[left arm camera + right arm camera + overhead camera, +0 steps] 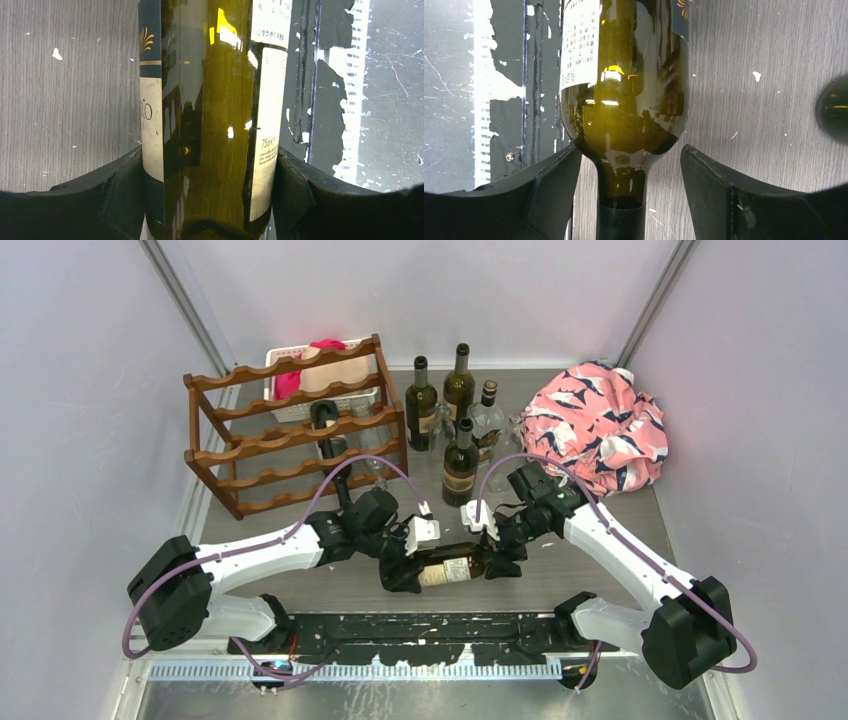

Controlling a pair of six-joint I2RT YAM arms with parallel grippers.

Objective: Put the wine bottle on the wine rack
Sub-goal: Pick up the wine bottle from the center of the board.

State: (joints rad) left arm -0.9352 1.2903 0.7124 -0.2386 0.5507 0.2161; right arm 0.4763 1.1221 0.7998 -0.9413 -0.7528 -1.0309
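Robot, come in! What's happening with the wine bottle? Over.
Left tool clamped on wine bottle body. Right tool open around neck. Wine rack far-left, standing bottles beside it.

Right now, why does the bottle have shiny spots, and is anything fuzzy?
Left wrist view: glare puts white and yellow spots on the wine bottle. Right wrist view: bright streaks on its shoulder, and a dark blob at the right edge looks blurry. Top view: even light, fairly sharp.

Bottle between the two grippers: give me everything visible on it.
The wine bottle lies horizontal near the table's front edge: olive-green glass, cream-and-navy front label, white back label, black neck capsule. The left gripper clamps its body near the base; the right gripper straddles the neck at the shoulder, open, not gripping.
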